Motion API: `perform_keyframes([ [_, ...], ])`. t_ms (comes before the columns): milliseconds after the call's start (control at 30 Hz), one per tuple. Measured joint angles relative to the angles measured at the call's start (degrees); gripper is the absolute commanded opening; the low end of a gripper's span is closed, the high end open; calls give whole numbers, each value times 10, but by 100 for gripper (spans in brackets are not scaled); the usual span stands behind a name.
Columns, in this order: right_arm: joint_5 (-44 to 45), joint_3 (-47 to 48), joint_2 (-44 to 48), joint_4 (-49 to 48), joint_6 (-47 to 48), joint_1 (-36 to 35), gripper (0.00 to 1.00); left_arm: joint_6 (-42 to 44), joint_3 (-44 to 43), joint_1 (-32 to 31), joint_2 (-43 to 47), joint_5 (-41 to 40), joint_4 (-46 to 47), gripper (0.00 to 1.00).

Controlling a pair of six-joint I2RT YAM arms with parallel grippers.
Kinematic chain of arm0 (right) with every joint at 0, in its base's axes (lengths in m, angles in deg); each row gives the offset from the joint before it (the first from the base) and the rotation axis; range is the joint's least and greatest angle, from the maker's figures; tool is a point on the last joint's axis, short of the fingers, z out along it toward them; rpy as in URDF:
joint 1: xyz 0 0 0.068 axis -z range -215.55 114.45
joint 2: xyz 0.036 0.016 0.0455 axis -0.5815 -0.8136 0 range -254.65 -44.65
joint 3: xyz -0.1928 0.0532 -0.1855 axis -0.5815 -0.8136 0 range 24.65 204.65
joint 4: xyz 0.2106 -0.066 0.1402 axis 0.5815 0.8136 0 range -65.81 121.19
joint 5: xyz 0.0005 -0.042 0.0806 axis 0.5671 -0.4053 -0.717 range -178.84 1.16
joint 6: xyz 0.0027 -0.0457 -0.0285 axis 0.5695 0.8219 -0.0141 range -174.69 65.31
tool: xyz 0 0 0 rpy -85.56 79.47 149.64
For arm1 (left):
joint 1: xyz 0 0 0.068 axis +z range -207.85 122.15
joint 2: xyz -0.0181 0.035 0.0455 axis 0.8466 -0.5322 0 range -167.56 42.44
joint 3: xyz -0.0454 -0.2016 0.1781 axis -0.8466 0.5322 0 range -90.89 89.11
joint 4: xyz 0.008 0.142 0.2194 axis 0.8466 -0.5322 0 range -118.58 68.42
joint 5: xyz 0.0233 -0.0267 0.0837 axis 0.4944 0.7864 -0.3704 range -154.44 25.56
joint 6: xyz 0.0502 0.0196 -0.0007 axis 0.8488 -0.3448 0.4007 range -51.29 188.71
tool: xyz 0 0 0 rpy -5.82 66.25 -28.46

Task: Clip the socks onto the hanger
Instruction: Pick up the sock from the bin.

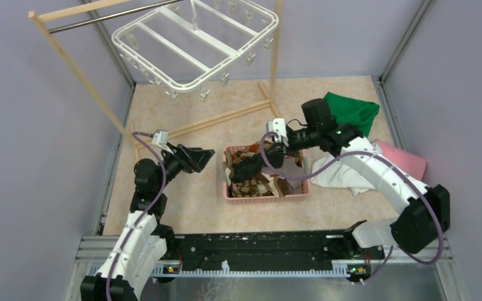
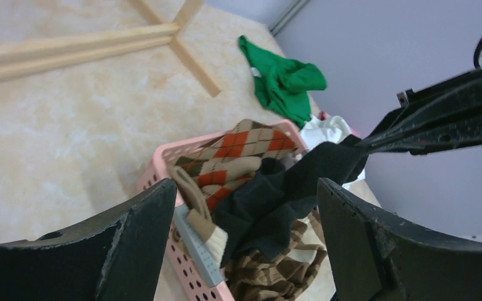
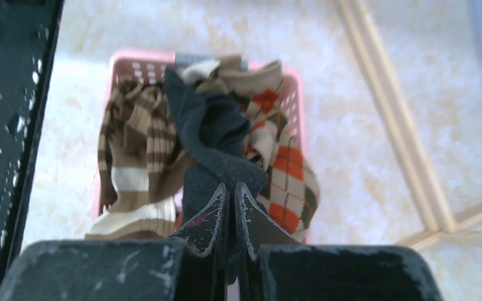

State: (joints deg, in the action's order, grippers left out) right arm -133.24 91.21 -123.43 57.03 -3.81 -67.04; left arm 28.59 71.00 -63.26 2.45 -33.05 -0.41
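Observation:
A pink basket (image 1: 230,192) in the middle of the table holds several socks: a black sock (image 3: 210,128), brown argyle ones (image 3: 285,169) and brown striped ones (image 3: 132,132). My right gripper (image 1: 268,151) is shut on the black sock (image 2: 289,188) and holds its end up out of the basket; the rest trails into the pile. My left gripper (image 1: 207,155) is open and empty, just left of the basket and pointing at it. The white hanger (image 1: 194,44) hangs from the wooden rack at the back, its clips empty.
The wooden rack (image 1: 75,66) stands at the back, its base bars (image 1: 226,118) on the table behind the basket. A green cloth (image 1: 351,110), a white cloth (image 1: 345,175) and a pink cloth (image 1: 405,160) lie to the right, under my right arm.

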Motion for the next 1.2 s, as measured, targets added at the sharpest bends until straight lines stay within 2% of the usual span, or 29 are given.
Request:
perform_keyframes([
  [233, -15, 12, 76, -22, -68, 4, 0, 5, 13, 0, 35, 83, 121, 91],
  [400, -18, 13, 86, -50, -130, 35, 0, -3, 13, -5, 19, 136, 184, 91],
  [533, -14, 14, 98, -94, -198, 57, 0, -2, 13, -29, 0, 155, 199, 91],
  [667, -12, 14, 111, -144, -270, 57, 0, 18, 15, -80, -4, 141, 198, 92],
  [900, -11, 11, 123, -216, -364, 57, 0, 121, 15, -198, -9, 56, 170, 93],
  [1033, -12, -5, 127, -250, -403, 57, 0, 180, 12, -219, -36, 18, 168, 91],
  [1200, -16, -14, 127, -265, -426, 57, 0, 253, -26, -231, -106, 9, 157, 84],
])
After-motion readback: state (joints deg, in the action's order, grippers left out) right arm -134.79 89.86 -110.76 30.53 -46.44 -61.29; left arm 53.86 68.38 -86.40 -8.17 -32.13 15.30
